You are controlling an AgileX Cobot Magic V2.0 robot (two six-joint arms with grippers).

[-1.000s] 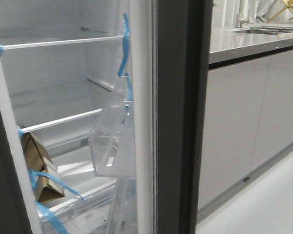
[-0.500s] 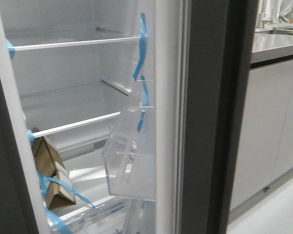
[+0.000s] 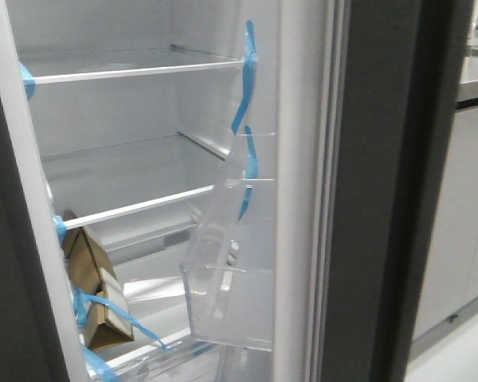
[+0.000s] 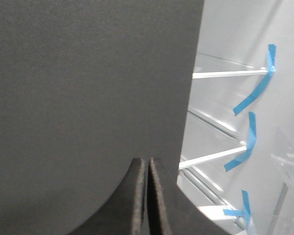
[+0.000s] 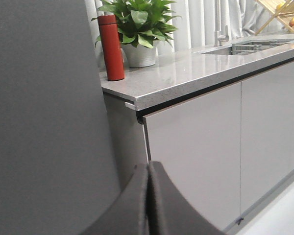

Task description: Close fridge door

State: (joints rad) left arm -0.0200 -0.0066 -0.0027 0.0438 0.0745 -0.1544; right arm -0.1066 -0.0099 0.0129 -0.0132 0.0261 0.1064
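Observation:
The fridge door [image 3: 390, 199] stands open and shows nearly edge-on at the right of the front view: a dark grey outer edge, a white seal [image 3: 328, 199], and a white inner side with a clear bin [image 3: 231, 294] and blue tape [image 3: 247, 72]. Its dark outer face [image 5: 44, 122] fills the left of the right wrist view. My right gripper [image 5: 148, 167] is shut and empty close beside that face; I cannot tell whether it touches. My left gripper [image 4: 147, 161] is shut and empty in front of the other dark door [image 4: 88, 88]. Neither gripper shows in the front view.
The fridge inside is white, with glass shelves [image 3: 135, 72] and a taped cardboard box [image 3: 95, 294]. The other dark door [image 3: 0, 278] is at the far left. Beyond the open door are pale grey cabinets [image 5: 196, 147] and a counter [image 5: 186, 73] with a red bottle [image 5: 110, 46] and a plant [image 5: 137, 24].
In the front view the fridge inside and the door's edge have shifted right and grown larger. The counter and cabinets have almost slid out at the right.

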